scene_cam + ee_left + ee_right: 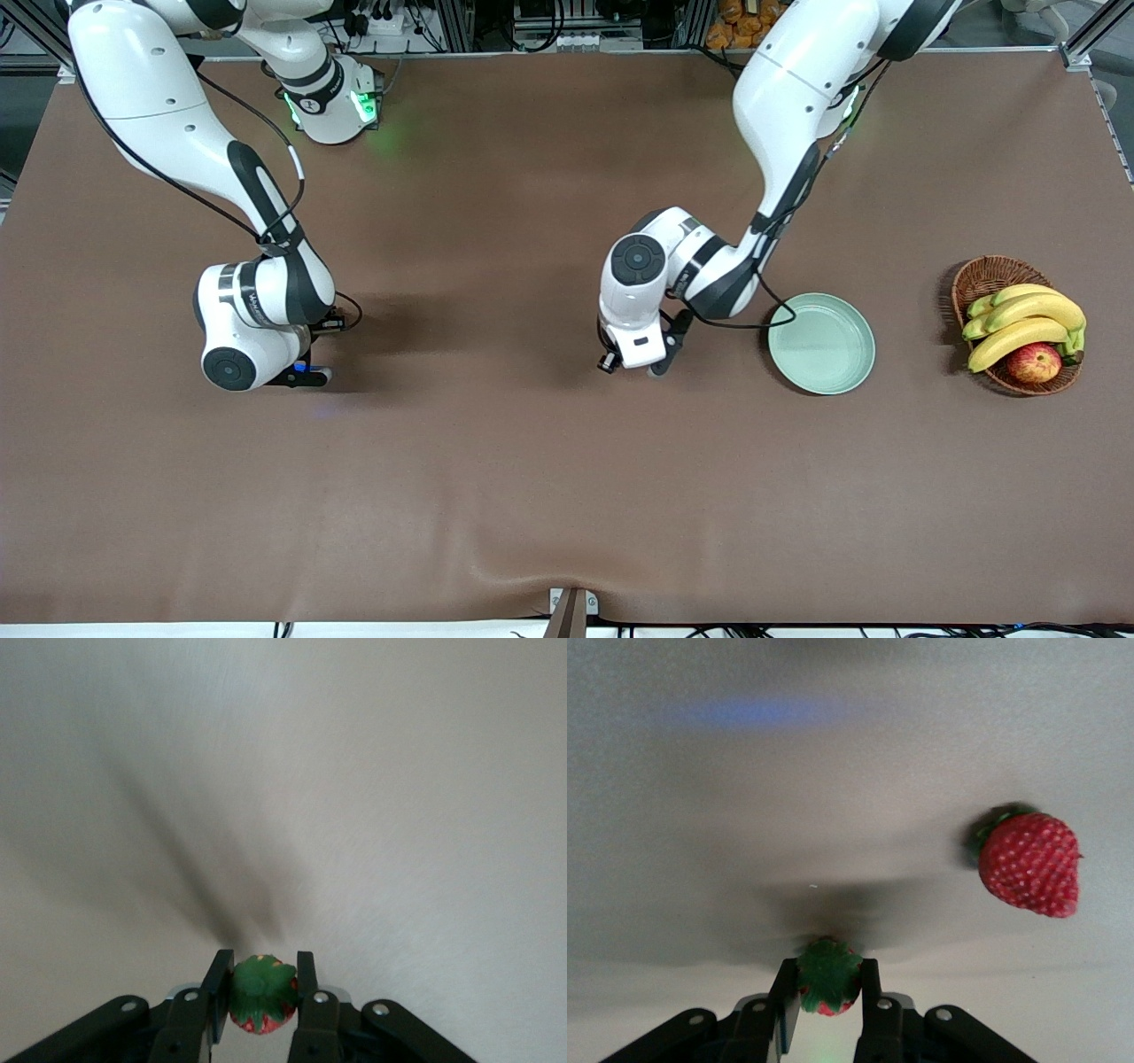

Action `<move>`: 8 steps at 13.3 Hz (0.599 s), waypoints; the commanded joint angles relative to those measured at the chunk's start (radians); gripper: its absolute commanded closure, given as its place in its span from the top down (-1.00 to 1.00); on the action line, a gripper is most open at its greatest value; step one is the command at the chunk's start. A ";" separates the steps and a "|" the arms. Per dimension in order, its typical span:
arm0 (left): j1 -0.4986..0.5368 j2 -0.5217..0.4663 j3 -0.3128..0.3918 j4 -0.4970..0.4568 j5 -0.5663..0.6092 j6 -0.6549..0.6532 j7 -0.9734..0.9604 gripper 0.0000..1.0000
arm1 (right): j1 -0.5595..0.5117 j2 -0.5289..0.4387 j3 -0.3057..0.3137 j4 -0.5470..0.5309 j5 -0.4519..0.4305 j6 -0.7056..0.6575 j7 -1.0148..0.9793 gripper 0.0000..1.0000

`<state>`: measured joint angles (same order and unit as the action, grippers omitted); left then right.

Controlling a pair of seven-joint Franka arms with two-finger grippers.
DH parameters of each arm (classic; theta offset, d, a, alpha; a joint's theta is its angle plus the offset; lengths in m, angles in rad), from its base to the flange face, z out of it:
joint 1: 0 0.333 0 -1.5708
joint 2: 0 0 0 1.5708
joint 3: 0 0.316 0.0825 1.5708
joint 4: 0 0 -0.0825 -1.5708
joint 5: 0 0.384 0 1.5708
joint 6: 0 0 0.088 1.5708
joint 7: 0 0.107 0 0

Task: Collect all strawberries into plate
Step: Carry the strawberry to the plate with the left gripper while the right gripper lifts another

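Wicker basket (977, 276) holds bananas (1023, 323) and apple (1034, 363).

In the front view both arms' wrists hide their fingers and every strawberry. Each wrist view's edge cuts off its gripper's base. Between the left fingers (218, 990), a strawberry (262, 994) shows only partly.

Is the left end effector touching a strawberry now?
Touching. In the left wrist view, the left end effector has both fingers pressed against the sides of a strawberry, with no gap showing.
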<state>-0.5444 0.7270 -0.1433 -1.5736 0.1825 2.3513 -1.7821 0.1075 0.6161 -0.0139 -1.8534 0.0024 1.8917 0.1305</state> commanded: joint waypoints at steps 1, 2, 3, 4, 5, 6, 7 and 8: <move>0.058 -0.122 -0.009 -0.022 0.012 -0.127 0.151 -1.00 | 0.006 -0.010 0.000 0.020 0.095 0.058 -0.006 -0.85; 0.089 -0.156 -0.012 -0.020 0.011 -0.170 0.206 -1.00 | 0.009 -0.012 0.000 0.063 0.146 0.060 -0.005 -0.98; 0.125 -0.184 -0.022 -0.025 0.006 -0.202 0.277 -1.00 | 0.032 -0.010 0.000 0.100 0.192 0.060 0.001 -1.00; 0.170 -0.217 -0.039 -0.032 -0.017 -0.245 0.378 -1.00 | 0.066 -0.009 0.002 0.133 0.244 0.060 0.003 -1.00; 0.226 -0.251 -0.064 -0.040 -0.050 -0.300 0.511 -1.00 | 0.110 -0.009 0.000 0.161 0.317 0.061 0.008 -1.00; 0.291 -0.286 -0.083 -0.051 -0.085 -0.357 0.643 -1.00 | 0.156 -0.004 0.000 0.181 0.414 0.067 0.009 -1.00; 0.352 -0.328 -0.094 -0.075 -0.098 -0.412 0.771 -1.00 | 0.199 0.000 0.000 0.195 0.520 0.099 0.014 -1.00; 0.406 -0.362 -0.096 -0.113 -0.098 -0.428 0.879 -1.00 | 0.233 0.016 0.000 0.195 0.625 0.163 0.017 -1.00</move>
<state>-0.2437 0.4579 -0.2096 -1.5897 0.1123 1.9621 -1.0870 0.2730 0.6102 -0.0050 -1.6783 0.4802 1.9928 0.1371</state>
